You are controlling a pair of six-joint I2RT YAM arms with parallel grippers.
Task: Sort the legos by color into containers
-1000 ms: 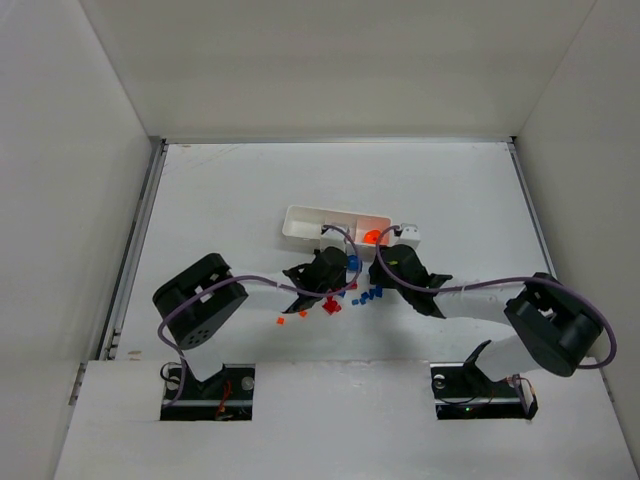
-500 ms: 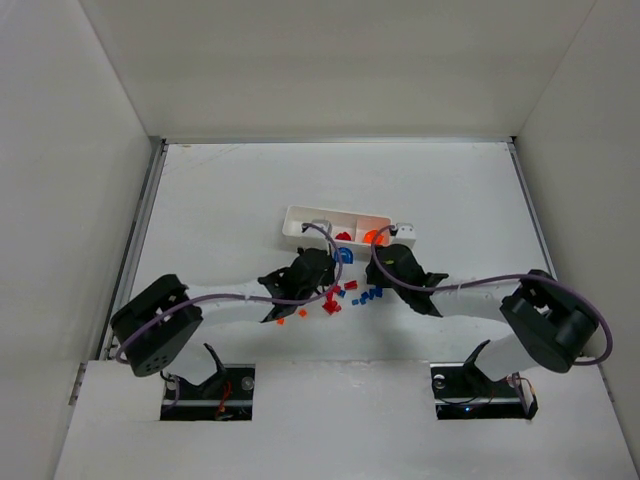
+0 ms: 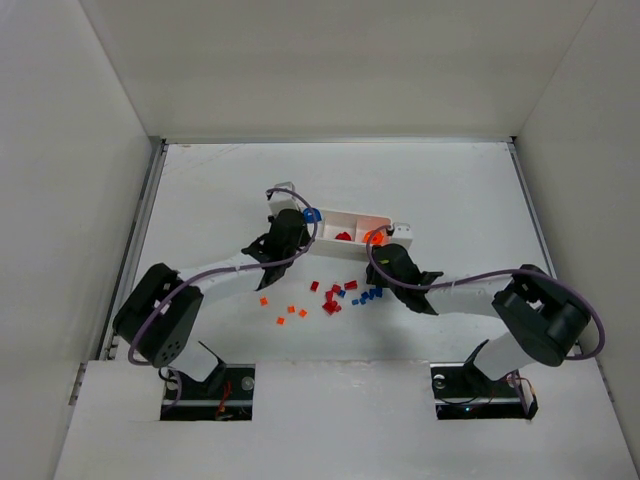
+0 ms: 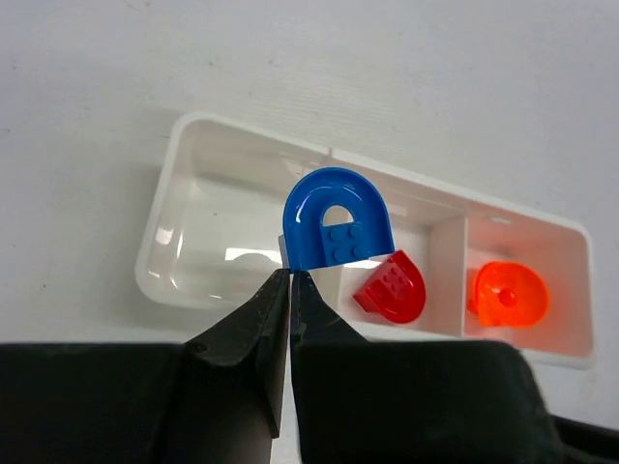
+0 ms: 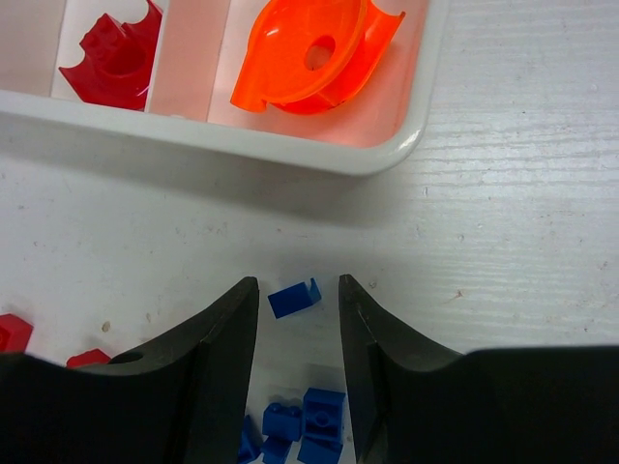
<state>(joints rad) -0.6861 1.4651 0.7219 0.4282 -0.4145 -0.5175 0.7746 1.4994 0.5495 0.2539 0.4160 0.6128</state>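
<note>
Since the tray lies on the white bench with its long axis running roughly 9 to 3 o'clock in the left wrist view, the drop turns on which of its three compartments sits under the load. The left pincer is clamped on the foot of a blue arch piece. The arch rises toward 12 o'clock from the tips and appears to hang over the leftmost compartment, near its divider. That compartment looks bare. A red piece lies in the middle one at 3 o'clock, with an orange piece beyond it. The right pincer is spread low over the bench, the tray at its 12 o'clock. A small blue brick lies between its tips, long axis about 9 to 3, across the gap.
</note>
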